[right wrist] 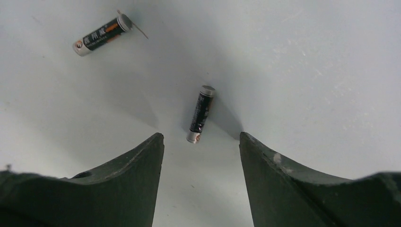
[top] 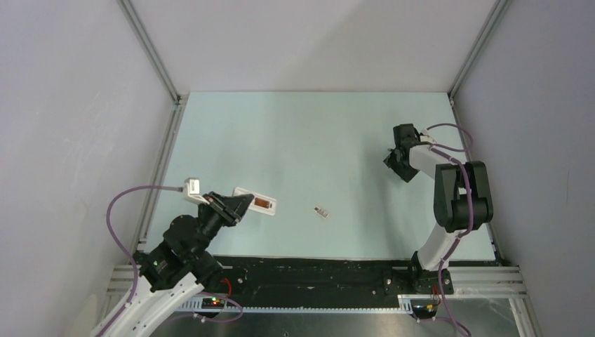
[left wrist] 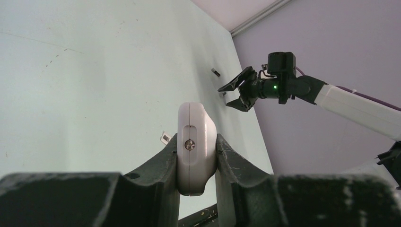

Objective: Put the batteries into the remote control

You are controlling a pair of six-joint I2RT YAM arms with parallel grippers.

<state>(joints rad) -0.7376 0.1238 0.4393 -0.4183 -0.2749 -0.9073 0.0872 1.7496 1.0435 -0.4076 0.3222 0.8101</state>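
My left gripper (top: 241, 204) is shut on the white remote control (top: 257, 202), holding one end; its back faces up with a brownish open recess. In the left wrist view the remote (left wrist: 196, 142) stands on edge, pinched between both fingers. My right gripper (top: 396, 163) is open and points down at the mat at the right. In the right wrist view two dark batteries lie on the mat: one battery (right wrist: 200, 114) just ahead of the open right gripper (right wrist: 201, 138), its pale end near the gap, and the other battery (right wrist: 100, 35) farther off at upper left.
A small flat pale cover plate (top: 321, 212) lies on the mat between the two arms; it also shows in the left wrist view (left wrist: 165, 138). The pale green mat (top: 309, 140) is walled at left, right and back. A black rail (top: 316, 270) runs along the near edge.
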